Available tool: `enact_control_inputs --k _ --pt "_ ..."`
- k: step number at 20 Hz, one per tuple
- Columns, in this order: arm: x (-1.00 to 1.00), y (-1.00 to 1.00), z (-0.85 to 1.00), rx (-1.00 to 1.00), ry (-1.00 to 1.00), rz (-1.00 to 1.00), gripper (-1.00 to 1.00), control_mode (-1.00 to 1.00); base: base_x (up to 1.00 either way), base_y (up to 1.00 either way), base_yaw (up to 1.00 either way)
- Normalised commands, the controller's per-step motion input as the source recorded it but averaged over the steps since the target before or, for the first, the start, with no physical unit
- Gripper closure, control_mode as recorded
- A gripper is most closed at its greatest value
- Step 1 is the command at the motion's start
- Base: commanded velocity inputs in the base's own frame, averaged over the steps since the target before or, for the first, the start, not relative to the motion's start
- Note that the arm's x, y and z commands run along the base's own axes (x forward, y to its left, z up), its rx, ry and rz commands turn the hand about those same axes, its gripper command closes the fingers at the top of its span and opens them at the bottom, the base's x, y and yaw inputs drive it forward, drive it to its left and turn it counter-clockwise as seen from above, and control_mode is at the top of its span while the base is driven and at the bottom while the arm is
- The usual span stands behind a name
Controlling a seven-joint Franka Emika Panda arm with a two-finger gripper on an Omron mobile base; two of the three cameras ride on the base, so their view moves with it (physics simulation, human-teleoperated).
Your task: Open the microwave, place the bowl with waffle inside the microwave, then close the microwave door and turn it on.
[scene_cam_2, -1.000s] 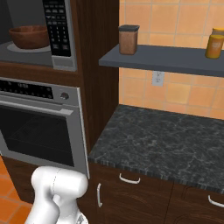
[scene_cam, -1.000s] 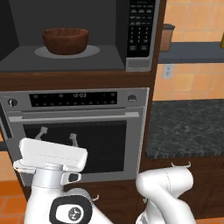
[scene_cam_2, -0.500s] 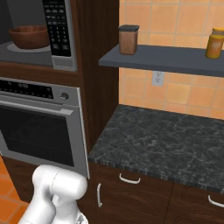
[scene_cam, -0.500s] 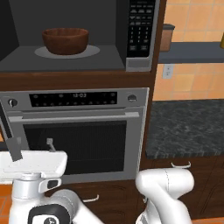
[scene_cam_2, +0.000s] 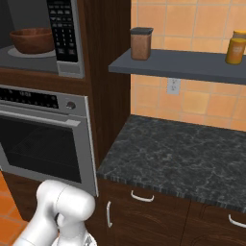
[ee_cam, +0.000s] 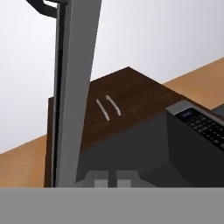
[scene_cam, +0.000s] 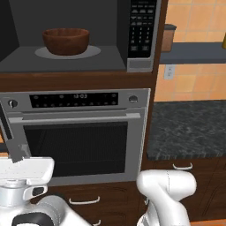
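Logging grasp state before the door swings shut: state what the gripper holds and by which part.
Cannot be told: the gripper sits beside the microwave door, fingertips barely visible. The bowl with waffle rests in the microwave.

The bowl [scene_cam: 65, 41] looks like turned wood, reddish-brown with a dull sheen. It sits at 9 o'clock from the glossy black plastic keypad [scene_cam: 141, 29]. The microwave [scene_cam: 79, 37] cavity is matt dark grey. The oven [scene_cam: 77, 132] front is brushed silver metal with smoky glass. The counter [scene_cam_2: 182, 161] is speckled dark stone, smooth. The cabinets [scene_cam_2: 144, 216] are dark grained wood.
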Motion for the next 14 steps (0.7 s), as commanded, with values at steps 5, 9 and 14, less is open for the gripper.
enact_control_inputs --k 5,9,14 --pt "0.00 0.30 0.00 -0.02 -0.03 0.00 1.00 -1.00 0.00 0.00 0.00" --pt "0.03 0.42 0.00 -0.11 0.00 0.00 1.00 -1.00 0.00 0.00 0.00" --pt "0.05 0.47 0.00 -0.03 0.00 0.00 1.00 -1.00 0.00 0.00 0.00"
